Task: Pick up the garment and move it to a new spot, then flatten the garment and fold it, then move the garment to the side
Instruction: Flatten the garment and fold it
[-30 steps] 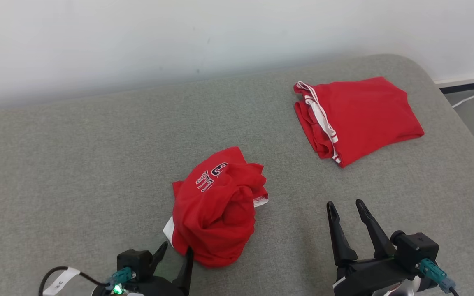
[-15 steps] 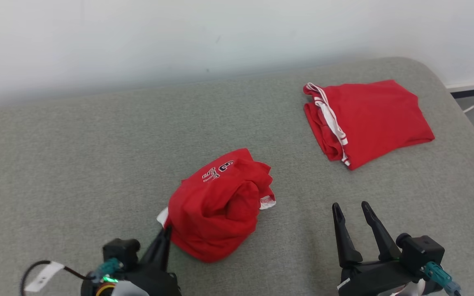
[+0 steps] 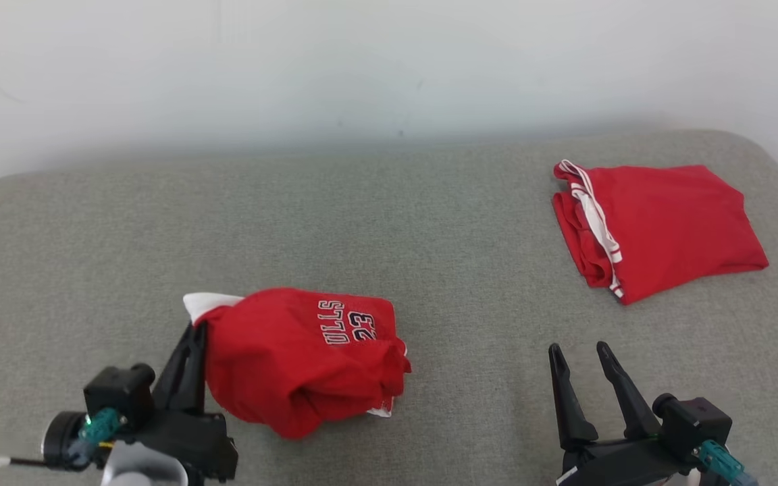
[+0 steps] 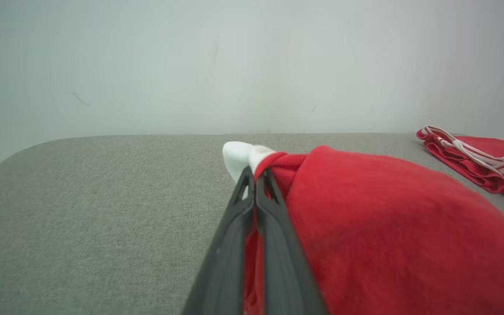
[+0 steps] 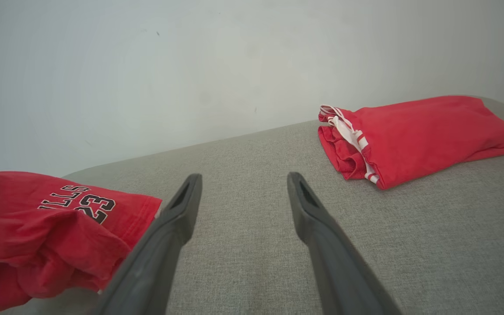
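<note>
Garment [image 3: 294, 358]: crumpled red jersey bundle on nubby grey upholstery [image 3: 429, 223]

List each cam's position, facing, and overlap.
Head: above, looking forward and down at the grey cushion; left hand and right hand at bottom.
Left wrist: low, along the shut left hand pinching the crumpled jersey, facing the wall.
Right wrist: low, along the open right hand, facing the wall.
Shared: crumpled jersey and folded garment in all three.

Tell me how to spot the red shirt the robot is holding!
Look at the big grey cushion by the white wall. Near its front edge the left gripper pinches a crumpled red garment. Unlike the folded red garment at the far right, it is bunched up and shows the number 23.
</note>
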Robot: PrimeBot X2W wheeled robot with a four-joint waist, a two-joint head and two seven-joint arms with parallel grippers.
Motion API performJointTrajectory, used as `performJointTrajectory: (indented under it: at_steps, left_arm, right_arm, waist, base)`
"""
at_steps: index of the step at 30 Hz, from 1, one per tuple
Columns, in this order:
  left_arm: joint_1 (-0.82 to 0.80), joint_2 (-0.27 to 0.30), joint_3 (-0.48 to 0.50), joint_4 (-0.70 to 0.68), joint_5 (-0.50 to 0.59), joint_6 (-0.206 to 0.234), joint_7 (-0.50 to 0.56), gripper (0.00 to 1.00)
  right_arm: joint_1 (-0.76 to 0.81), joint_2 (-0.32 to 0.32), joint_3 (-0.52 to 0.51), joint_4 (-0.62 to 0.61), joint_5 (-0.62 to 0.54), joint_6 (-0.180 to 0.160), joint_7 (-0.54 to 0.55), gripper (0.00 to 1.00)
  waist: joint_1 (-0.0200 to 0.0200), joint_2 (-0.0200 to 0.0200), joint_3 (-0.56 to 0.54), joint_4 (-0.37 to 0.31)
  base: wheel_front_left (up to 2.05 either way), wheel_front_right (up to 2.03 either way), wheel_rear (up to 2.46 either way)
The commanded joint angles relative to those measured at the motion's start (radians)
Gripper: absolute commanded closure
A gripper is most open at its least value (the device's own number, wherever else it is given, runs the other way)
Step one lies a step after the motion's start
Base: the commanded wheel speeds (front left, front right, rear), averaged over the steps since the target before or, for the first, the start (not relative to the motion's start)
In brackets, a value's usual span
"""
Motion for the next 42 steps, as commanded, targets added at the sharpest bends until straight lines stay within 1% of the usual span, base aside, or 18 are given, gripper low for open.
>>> performJointTrajectory:
  at_steps: [1,4,8,15,21,23,24,25,36,42]
  left_arm:
    - [0.028,0.002,-0.007,-0.017,0.001,0.007,0.004,1.00]
    - [0.085,0.001,-0.014,-0.071,-0.011,0.025,0.025,1.00]
    - [0.156,-0.021,-0.024,-0.087,-0.031,0.041,0.025,1.00]
    - [0.242,-0.068,-0.059,-0.046,-0.065,0.036,-0.002,1.00]
    - [0.265,-0.093,-0.092,-0.020,-0.074,0.022,-0.008,1.00]
    - [0.267,-0.101,-0.090,-0.014,-0.077,0.030,-0.011,1.00]
    - [0.267,-0.101,-0.085,-0.015,-0.074,0.033,-0.018,0.73]
    - [0.264,-0.101,-0.079,-0.017,-0.074,0.039,-0.026,0.00]
    - [0.283,-0.085,-0.018,-0.090,-0.060,0.069,-0.076,0.00]
    - [0.307,-0.091,0.049,-0.139,-0.041,0.093,-0.094,0.00]
  right_arm:
    - [0.007,0.000,0.000,-0.003,0.006,0.000,-0.006,0.00]
    - [0.011,0.000,0.000,-0.001,0.006,0.000,-0.007,0.00]
    - [0.012,0.000,-0.001,0.002,0.005,0.000,-0.006,0.00]
    - [0.011,0.000,-0.012,0.002,-0.003,0.000,0.003,0.00]
    - [0.021,0.000,-0.019,0.001,-0.004,0.000,0.005,0.00]
    - [0.023,0.000,-0.019,0.003,-0.002,0.000,0.004,0.00]
    - [0.023,0.000,-0.020,0.004,-0.002,0.000,0.004,0.00]
    - [0.024,0.000,-0.020,0.005,0.000,0.000,0.004,0.00]
    - [0.026,0.000,-0.016,0.009,0.004,0.000,0.006,0.00]
    - [0.039,0.000,-0.014,0.011,0.003,0.000,0.007,0.00]
  waist:
    - [0.0000,-0.0001,-0.006,0.010]
    - [0.0000,-0.0001,-0.006,0.017]
    - [0.0000,-0.0001,-0.004,0.021]
    - [0.0000,-0.0001,-0.004,0.025]
    - [0.0000,-0.0001,-0.006,0.038]
    - [0.0000,-0.0001,-0.008,0.042]
    - [0.0000,-0.0001,-0.010,0.044]
    - [0.0000,-0.0001,-0.011,0.045]
    - [0.0000,-0.0001,-0.028,0.056]
    - [0.0000,-0.0001,-0.041,0.057]
  base:
    - [0.00,0.00,0.00]
    - [0.00,0.00,0.00]
    - [0.00,0.00,0.00]
    - [0.00,0.00,0.00]
    - [0.00,0.00,0.00]
    - [0.00,0.00,0.00]
    - [0.00,0.00,0.00]
    - [0.00,0.00,0.00]
    - [0.00,0.00,0.00]
    - [0.00,0.00,0.00]
